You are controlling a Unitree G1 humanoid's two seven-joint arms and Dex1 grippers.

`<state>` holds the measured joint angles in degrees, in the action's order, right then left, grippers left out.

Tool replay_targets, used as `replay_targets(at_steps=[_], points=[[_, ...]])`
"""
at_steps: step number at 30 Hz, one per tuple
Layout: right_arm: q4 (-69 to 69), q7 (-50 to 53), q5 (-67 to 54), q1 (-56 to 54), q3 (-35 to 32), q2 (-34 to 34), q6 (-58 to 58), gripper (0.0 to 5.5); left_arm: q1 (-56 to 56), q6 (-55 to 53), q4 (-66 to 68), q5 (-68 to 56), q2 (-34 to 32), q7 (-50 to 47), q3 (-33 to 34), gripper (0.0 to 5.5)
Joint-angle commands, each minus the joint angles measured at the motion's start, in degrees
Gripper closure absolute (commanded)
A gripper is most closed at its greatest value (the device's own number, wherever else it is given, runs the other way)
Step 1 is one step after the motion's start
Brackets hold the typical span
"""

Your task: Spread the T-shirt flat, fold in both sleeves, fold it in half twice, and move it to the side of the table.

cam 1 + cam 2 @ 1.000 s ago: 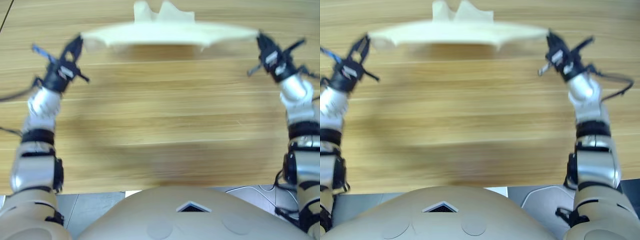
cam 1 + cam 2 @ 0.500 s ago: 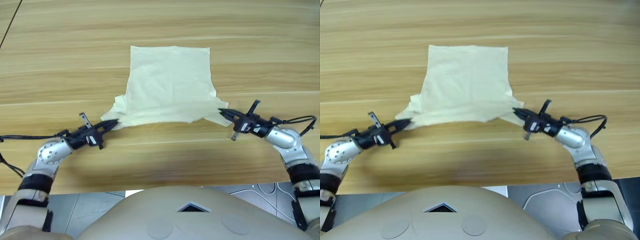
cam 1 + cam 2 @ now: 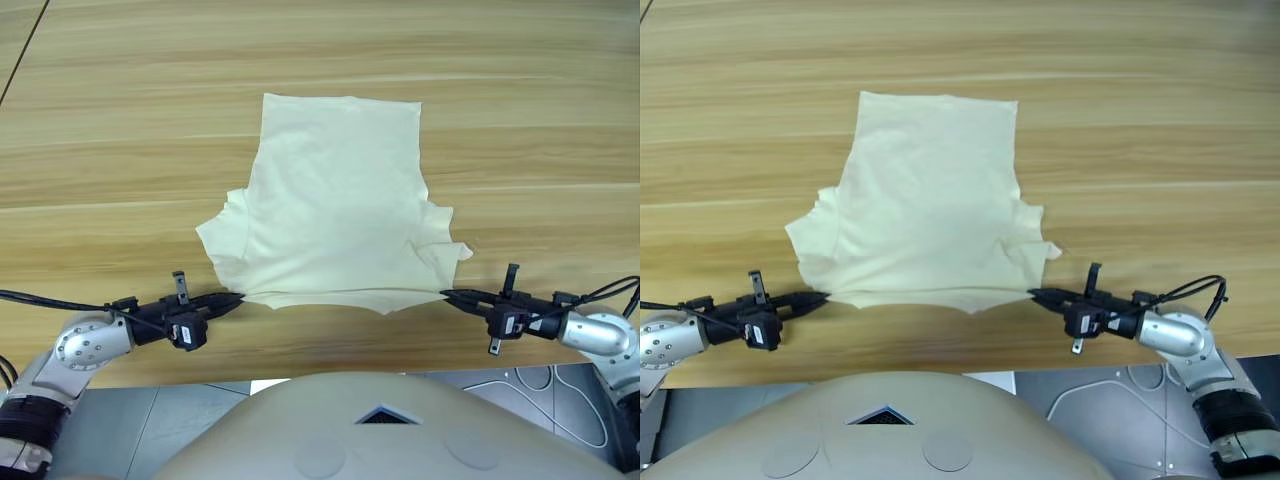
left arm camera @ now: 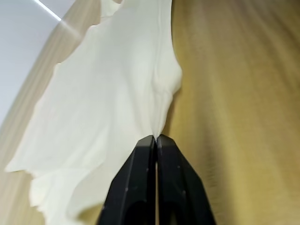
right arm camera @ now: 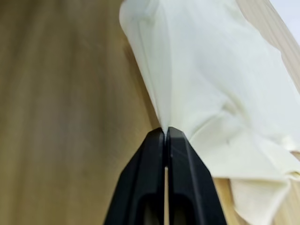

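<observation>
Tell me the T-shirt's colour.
Plain pale-yellow T-shirt, no pattern; left eye view shows it best.

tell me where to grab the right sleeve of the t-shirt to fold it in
Probably best: pinch the right sleeve at its outer cuff tip, coming in low from the robot's right. That tip juts past the T-shirt body onto bare table, so a finger could slide under it.

Holds the silver, black-jointed left arm [image 3: 85, 340] low and nearly level, forearm angled inward. Presses the slim black two-fingered left gripper [image 3: 236, 298] closed, fingertips [image 4: 149, 143] pinching one near corner of the pale yellow T-shirt [image 3: 335, 210]. Mirrors this with the silver right arm [image 3: 598, 334], the black right gripper [image 3: 449, 294] likewise clamped on the opposite near corner.
</observation>
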<state>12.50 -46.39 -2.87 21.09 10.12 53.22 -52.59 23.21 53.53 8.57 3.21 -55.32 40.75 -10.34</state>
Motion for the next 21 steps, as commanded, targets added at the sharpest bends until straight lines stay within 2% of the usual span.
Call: replay_targets(at_steps=[1, 3, 6, 13, 18, 21], points=[[-3.6, -1.1, -0.5, 2.8, 0.2, 1.4, 1.1, 5.5, 1.6, -1.6, -1.3, 2.4, -1.3, 2.2, -1.7, 5.48], [-4.9, -1.3, -0.5, 3.9, 0.0, 1.6, 1.3, 5.5, 2.2, -2.1, -2.1, 2.0, -1.6, 3.5, -2.7, 5.48], [-7.3, -2.4, -2.4, 5.6, 0.0, 2.3, 0.5, 4.84, 3.8, -2.6, -4.0, -0.4, -3.0, 5.4, -3.6, 5.5], [-9.5, -3.9, -4.8, 8.5, -0.8, 4.4, -1.9, 3.63, 5.3, -2.2, -5.5, -8.3, -5.5, 7.5, -1.3, 4.33], [-10.3, -4.3, -6.6, 9.2, -2.0, 5.9, -3.1, 2.73, 5.4, -2.4, -5.2, -7.8, -5.2, 8.3, -1.3, 3.49], [-14.3, -4.8, -14.9, 10.4, -3.7, 8.3, -6.1, 2.2, 10.0, 4.5, -12.3, -19.4, -9.8, 11.8, -4.7, 3.02]])
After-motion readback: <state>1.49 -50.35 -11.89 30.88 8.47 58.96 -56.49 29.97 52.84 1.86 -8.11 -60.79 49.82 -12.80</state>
